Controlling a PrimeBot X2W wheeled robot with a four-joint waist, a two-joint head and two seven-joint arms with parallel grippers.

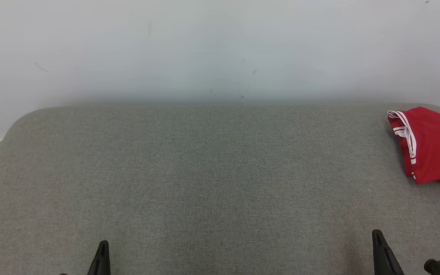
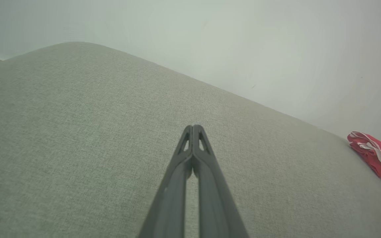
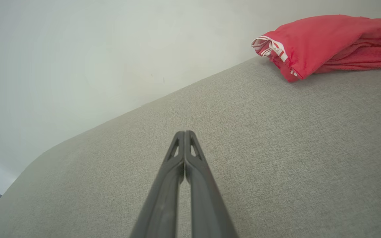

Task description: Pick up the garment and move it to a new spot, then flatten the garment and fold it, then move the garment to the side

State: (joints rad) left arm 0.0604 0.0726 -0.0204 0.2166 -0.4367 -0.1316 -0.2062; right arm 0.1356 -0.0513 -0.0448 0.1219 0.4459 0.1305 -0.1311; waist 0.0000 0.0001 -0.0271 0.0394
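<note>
Well off to the far right, red garment point(image 1: 434, 147) bunched on grey counter point(image 1: 204, 172), right claw point(image 1: 376, 232) nearer it, left claw point(image 1: 104, 243) well apart, both pressed together, holding nothing.

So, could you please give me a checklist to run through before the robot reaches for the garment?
1. Garment located, far right of grey surface: ok.
2. Whole garment visible: not ok, cut off at the picture edges.
3. Garment lying flat: not ok, bunched.
4. Left gripper empty: ok.
5. Right gripper empty: ok.
6. Right gripper's fingers open for grasping: not ok, shut.
</note>
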